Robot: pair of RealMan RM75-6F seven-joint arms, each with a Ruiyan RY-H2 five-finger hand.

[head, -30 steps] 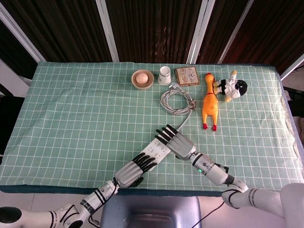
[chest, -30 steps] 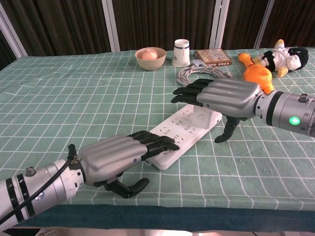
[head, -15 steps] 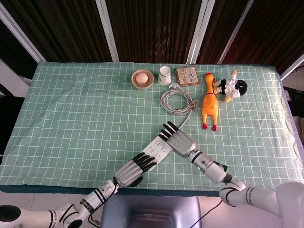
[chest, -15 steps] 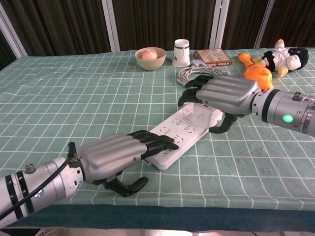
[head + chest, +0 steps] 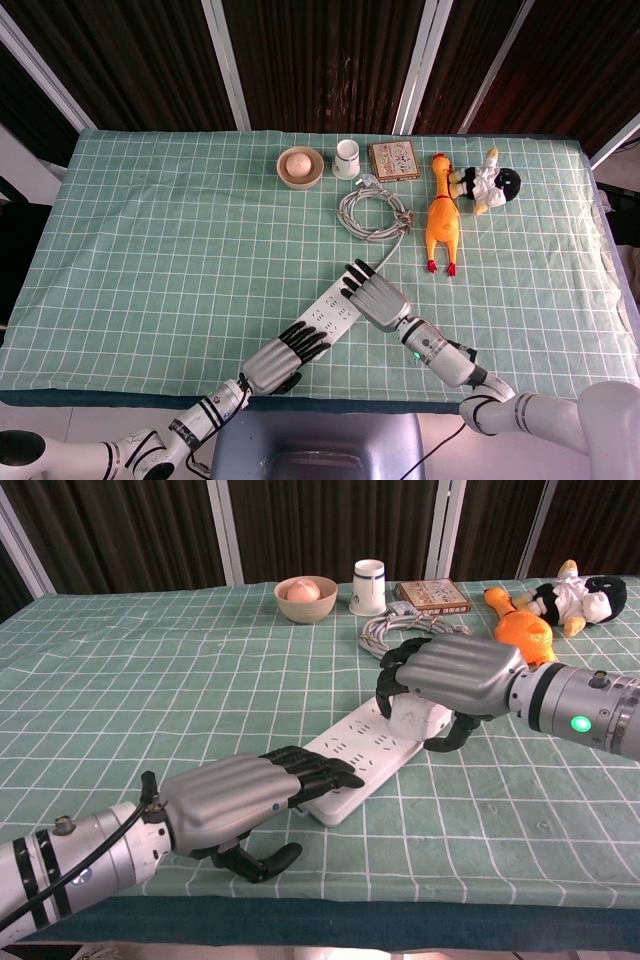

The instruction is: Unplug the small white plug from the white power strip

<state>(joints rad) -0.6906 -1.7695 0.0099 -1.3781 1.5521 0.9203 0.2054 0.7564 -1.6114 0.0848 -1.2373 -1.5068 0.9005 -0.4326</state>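
The white power strip [image 5: 355,760] [image 5: 328,314] lies diagonally near the table's front edge. My left hand [image 5: 235,798] [image 5: 283,358] rests flat on its near end, fingers stretched along the top. At the far end stands the small white plug [image 5: 411,719]. My right hand [image 5: 455,678] [image 5: 376,298] is curled over it, dark fingers down one side and the thumb on the other, gripping it. In the head view the right hand hides the plug. The plug still sits in the strip.
A coiled grey cable [image 5: 373,212] lies just beyond the strip. Behind it are a bowl [image 5: 300,167], a white cup [image 5: 346,158] and a flat box [image 5: 395,159]. An orange rubber chicken [image 5: 441,220] and a plush doll [image 5: 487,183] lie at the right.
My right hand came down from hovering flat above the strip's far end and curled its fingers and thumb around the plug. The left hand stayed put on the near end.
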